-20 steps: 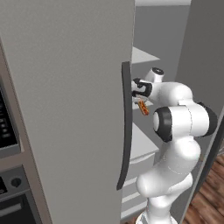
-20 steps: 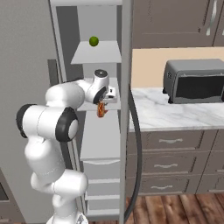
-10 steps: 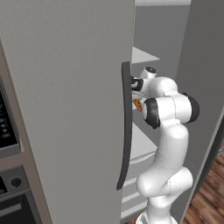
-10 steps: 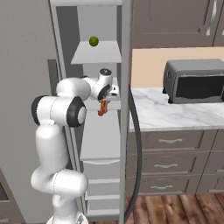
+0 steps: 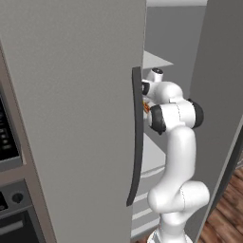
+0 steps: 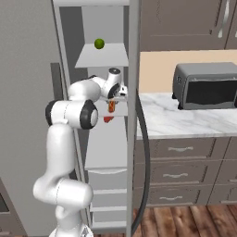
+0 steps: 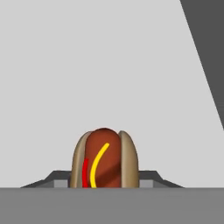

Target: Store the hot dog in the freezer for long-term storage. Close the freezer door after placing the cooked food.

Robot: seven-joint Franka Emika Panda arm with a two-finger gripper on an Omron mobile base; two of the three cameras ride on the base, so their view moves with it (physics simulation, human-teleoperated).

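A: Where's the claw with the hot dog?

B: Inside the open freezer, above a white shelf — the lime sits on the shelf above it, the freezer door swung out to its right.

A: How should it set the food down?

B: I'd lower it until the bun nearly meets the shelf, well back from the front edge, then let go — so the door can shut freely.

A: And the grip?

B: Clamped narrowly on the hot dog, which hangs below the fingers; nothing else touches them.
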